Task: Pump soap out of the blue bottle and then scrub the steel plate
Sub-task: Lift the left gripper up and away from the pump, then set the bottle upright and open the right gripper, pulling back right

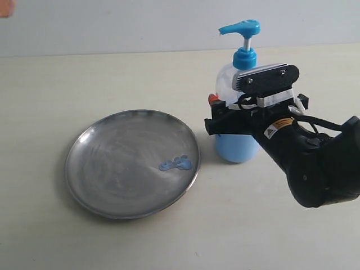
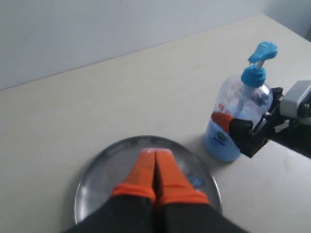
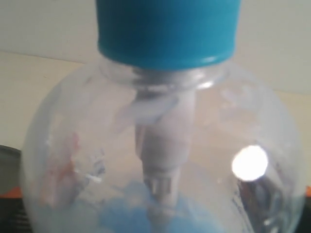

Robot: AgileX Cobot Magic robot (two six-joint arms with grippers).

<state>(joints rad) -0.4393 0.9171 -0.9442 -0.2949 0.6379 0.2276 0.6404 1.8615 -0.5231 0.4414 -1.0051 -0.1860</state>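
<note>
The steel plate [image 1: 112,169] lies flat on the table [image 1: 281,236], with small blobs of soap [image 1: 175,163] on its surface near the bottle-side rim. The blue bottle [image 1: 236,147] stands upright just beside the plate. The right gripper [image 1: 242,98] straddles the bottle body, jaws against its sides.

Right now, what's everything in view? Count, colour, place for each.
steel plate: one, shiny grey, on the table, left of the bottle.
soap: one small cluster of blobs, light blue, on the plate near its right rim; more inside the bottle.
blue bottle: one, clear with a blue pump head, upright, just right of the plate.
table: one, cream, under everything.
left gripper: one, black with orange fingers, shut and empty, high up at the far left.
right gripper: one, black with orange pads, closed on the bottle's body.
</note>
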